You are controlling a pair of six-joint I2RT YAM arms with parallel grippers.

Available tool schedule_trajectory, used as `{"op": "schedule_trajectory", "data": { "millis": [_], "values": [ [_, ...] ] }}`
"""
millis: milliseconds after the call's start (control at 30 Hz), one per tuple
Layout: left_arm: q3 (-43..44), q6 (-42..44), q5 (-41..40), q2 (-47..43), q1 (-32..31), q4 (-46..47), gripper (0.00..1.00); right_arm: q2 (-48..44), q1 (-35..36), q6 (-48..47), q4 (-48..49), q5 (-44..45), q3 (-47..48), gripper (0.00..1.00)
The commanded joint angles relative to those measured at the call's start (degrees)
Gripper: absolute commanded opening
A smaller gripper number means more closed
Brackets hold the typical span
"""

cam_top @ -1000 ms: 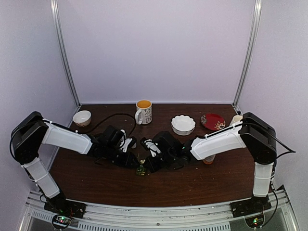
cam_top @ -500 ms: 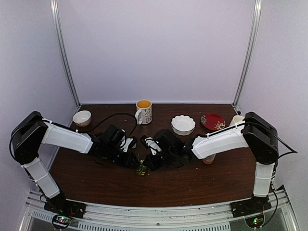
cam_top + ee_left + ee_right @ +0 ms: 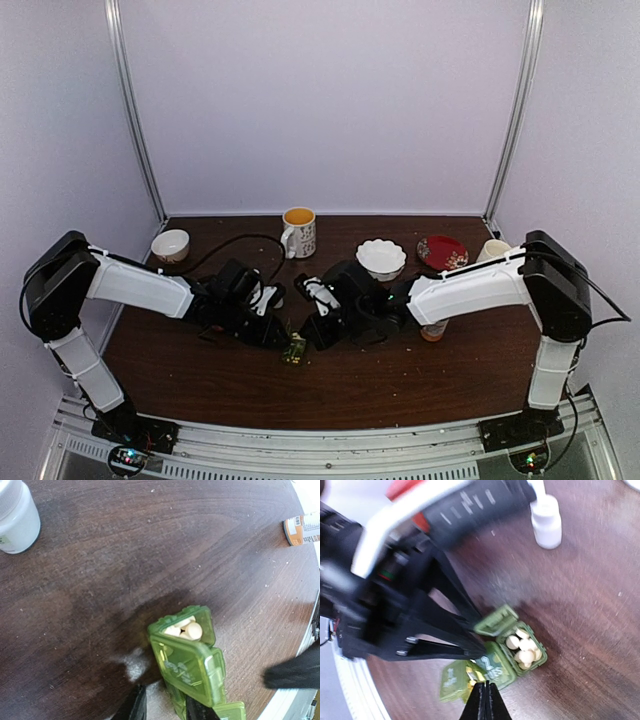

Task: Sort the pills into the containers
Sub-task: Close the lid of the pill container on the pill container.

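— What's it all sitting on?

— A dark brown wooden table (image 3: pixel 400 385), flecked with pale specks. Around it are plain lilac walls (image 3: pixel 320 100), with two metal posts (image 3: pixel 135 120) running up the back corners.

— And what's on it?

— Along the back there's one mug (image 3: pixel 298 231), orange inside. There are two bowls, a small round bowl (image 3: pixel 170 245) at the left and a white scalloped bowl (image 3: pixel 381 258) right of the mug. Next to that one is one red plate (image 3: pixel 442 252). One orange bottle (image 3: pixel 434 330) stands just on the near side of the right forearm. I can see one small white bottle (image 3: pixel 547 522) near the middle.

— The pill box?

— Just one green pill box (image 3: pixel 294 349), about mid-table, where the two tools meet. One lid (image 3: pixel 495 620) at its end stands open over five or six white pills (image 3: pixel 522 647).

— Who's got hold of it?

— The left tool (image 3: pixel 165 707) has a finger on either side of the box's end, a little way apart. Whether it's actually pinching the box, I can't tell. The right tool (image 3: pixel 484 700) has its fingers pressed together with nothing between them that I can see. Its tip is right at the box, by the closed lid next to the open one.
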Motion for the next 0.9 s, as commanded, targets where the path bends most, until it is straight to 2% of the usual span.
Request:
{"op": "schedule_trajectory", "data": {
  "millis": [0,267,633,867],
  "values": [
    [1.1,1.0,-1.7,1.0,0.0,-2.4,0.29,-4.4,0.0,-0.4,3.0,-1.8,-1.3,0.0],
    [1.4,1.1,-1.6,1.4,0.0,-2.3,0.29,-4.2,2.0,0.7,9.2,-9.1,-3.0,0.0],
    [1.6,1.1,-1.5,0.9,-0.4,-2.3,0.29,3.0,2.0,2.7,6.0,-6.1,-1.2,0.0],
    [1.6,1.0,-1.6,1.1,-0.7,-2.3,0.29,3.7,1.4,3.7,5.8,-4.1,-2.7,0.0]
  ]
}}
